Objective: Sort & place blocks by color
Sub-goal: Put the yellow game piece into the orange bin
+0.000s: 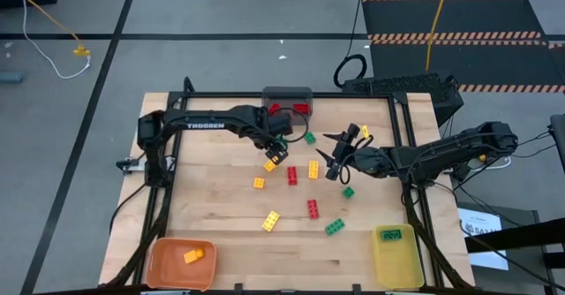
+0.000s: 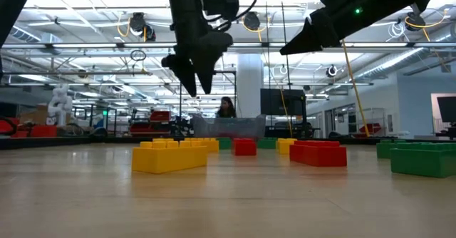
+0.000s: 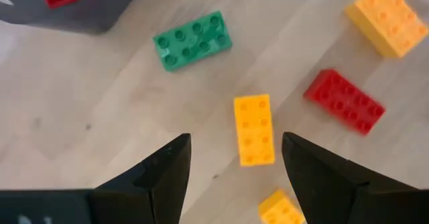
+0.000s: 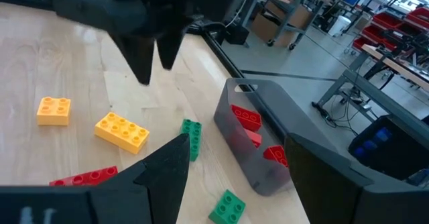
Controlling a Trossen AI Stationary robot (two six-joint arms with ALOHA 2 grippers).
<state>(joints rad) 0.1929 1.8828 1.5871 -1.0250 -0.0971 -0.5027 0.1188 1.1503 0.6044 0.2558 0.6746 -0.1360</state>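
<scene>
Scanning from the left of the pale wooden table (image 1: 221,242): a shallow orange plastic bin (image 1: 159,264) sits at the near left corner with one small yellow studded brick (image 1: 193,256) inside it.

My left gripper (image 1: 276,150) hangs above the boards, just in front of the grey plastic bin (image 1: 288,94) at the far edge. Fingers (image 3: 161,177) are spread apart, nothing between them. Directly below the gap lies a yellow two-by-four studded brick (image 3: 254,129), flat, studs up, not touched. Beside it, a green two-by-four brick (image 3: 192,40) lies closer to the grey bin; a red two-by-four brick (image 3: 344,100) and a larger yellow brick (image 3: 387,17) lie to the other side. The grey bin holds several red bricks (image 4: 246,118).

Mid-table: loose bricks scattered, none stacked. A small yellow one (image 1: 259,183), a red one (image 1: 292,175), a yellow one (image 1: 313,170), another yellow (image 1: 271,221) nearer the front, a red (image 1: 312,208) and a green (image 1: 335,227).

My right gripper (image 1: 334,167) is raised over the right-centre of the table, pointed toward the left arm. Fingers (image 4: 167,170) released, wide, holding nothing. A small green brick (image 1: 348,192) lies just beside it on the boards.

Near right corner: a yellow plastic bin (image 1: 397,258) containing one green brick (image 1: 391,235).

From table height, both grippers are clear of the surface.
</scene>
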